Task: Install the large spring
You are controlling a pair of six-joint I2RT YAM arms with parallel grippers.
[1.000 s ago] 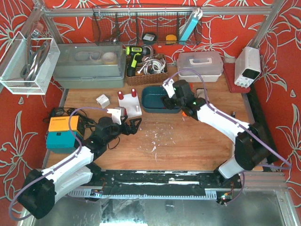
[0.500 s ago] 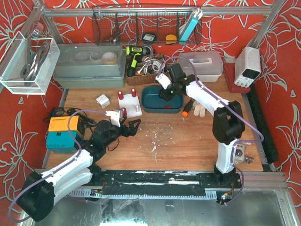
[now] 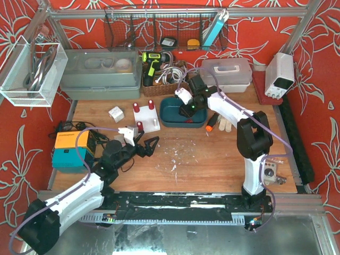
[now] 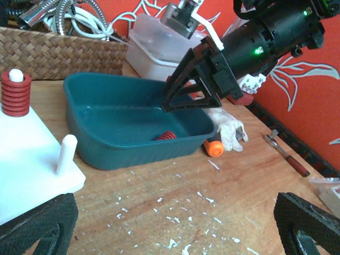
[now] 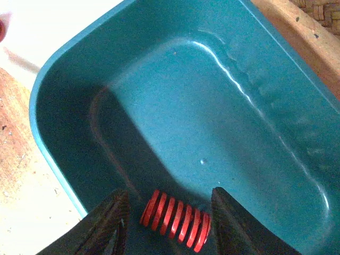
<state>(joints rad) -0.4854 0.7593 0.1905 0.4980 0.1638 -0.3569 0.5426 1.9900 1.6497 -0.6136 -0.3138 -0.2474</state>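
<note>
Spring [image 5: 175,220], large and red, lying on its side on the floor of the teal tray [image 5: 239,122], low in the right wrist view and close to one wall. Straddled there by the right gripper [image 5: 169,226]: dark fingers [image 5: 109,226] spread apart, one off each end of the coil, clamping nothing; on the left a clear gap to the coil, on the right too close to tell whether touching. Visible in the left wrist view too, deep in the tray under the black arm [image 4: 276,32] reaching down from the upper right. Left gripper [image 4: 170,228] at the bottom of that view, spread wide above the wooden table [image 4: 159,202] flecked with white, gripping nothing. White block [image 4: 32,154] at the left edge, just beside the tray, with another red coil [image 4: 16,94] seated on one peg and a bare peg [image 4: 67,151] nearer the tray.
</note>
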